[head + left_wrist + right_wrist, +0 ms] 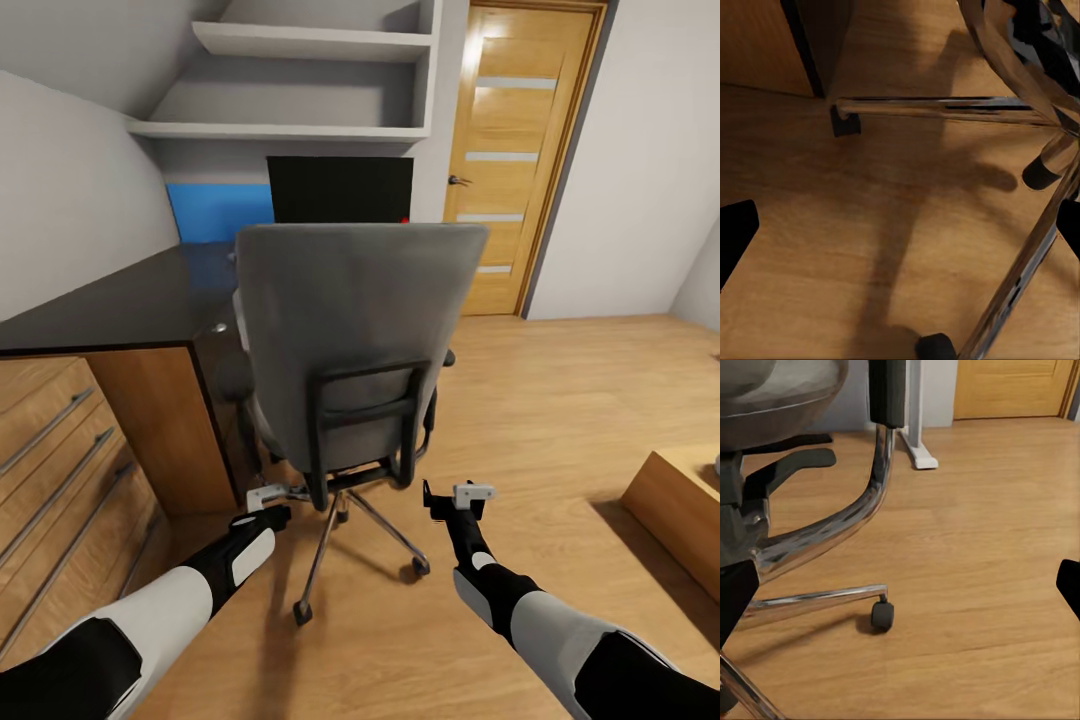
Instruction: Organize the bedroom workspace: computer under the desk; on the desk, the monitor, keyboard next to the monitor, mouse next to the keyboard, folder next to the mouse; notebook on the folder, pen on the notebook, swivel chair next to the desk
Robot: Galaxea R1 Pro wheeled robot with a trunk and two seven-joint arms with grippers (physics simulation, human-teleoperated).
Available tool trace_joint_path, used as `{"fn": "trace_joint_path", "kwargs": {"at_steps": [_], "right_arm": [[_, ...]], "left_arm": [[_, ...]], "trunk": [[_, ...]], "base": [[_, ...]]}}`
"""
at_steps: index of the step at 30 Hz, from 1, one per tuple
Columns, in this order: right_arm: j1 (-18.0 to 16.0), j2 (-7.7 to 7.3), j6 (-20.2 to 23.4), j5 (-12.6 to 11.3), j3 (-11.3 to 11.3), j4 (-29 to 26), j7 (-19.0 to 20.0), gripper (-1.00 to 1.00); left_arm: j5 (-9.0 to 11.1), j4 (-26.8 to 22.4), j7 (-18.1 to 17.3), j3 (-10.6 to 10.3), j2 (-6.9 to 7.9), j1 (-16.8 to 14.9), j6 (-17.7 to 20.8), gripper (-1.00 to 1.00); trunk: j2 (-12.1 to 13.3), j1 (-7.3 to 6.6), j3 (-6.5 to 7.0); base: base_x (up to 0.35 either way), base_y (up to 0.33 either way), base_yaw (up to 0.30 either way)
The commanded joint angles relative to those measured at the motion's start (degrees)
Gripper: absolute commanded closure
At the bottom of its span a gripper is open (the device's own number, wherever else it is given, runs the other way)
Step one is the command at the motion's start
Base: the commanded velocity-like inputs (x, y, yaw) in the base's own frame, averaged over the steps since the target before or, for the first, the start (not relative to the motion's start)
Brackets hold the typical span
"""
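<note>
Wood floor (560,400), black bench (110,300) by the sloped wall.
The chair (350,330) stood backrest-first before both hands: left hand (268,497) and right hand (458,495) flanked its chrome base, fingers apart, touching nothing. The monitor (340,188) stood on the bench behind.

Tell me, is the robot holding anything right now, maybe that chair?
Nothing is held. Both the left gripper and the right gripper are open and empty, hovering behind the swivel chair.

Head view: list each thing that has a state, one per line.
Swivel chair: upright, back toward the camera, at the desk.
Monitor: upright on the desk, screen dark.
Door: shut.
Left gripper: open, empty.
Right gripper: open, empty.
</note>
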Motion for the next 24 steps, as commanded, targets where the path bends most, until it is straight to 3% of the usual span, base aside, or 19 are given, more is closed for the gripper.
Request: {"fn": "trace_joint_path", "kwargs": {"at_steps": [1, 24], "right_arm": [[-0.05, 0.02, -0.11, -0.11, 0.49, 0.02, -0.48, -1.00], [-0.05, 0.07, 0.06, -0.11, 0.49, 0.02, -0.48, -1.00]], "left_arm": [[0.12, -0.14, 0.40, -0.48, 0.04, -0.05, 0.15, -1.00], [0.04, -0.14, 0.40, -0.73, -0.11, -0.05, -0.28, -1.00]], "trunk": [[-0.02, 0.02, -0.05], [-0.02, 0.02, -0.05]], "base": [[0.287, 0.064, 0.000], [0.300, 0.008, 0.000]]}}
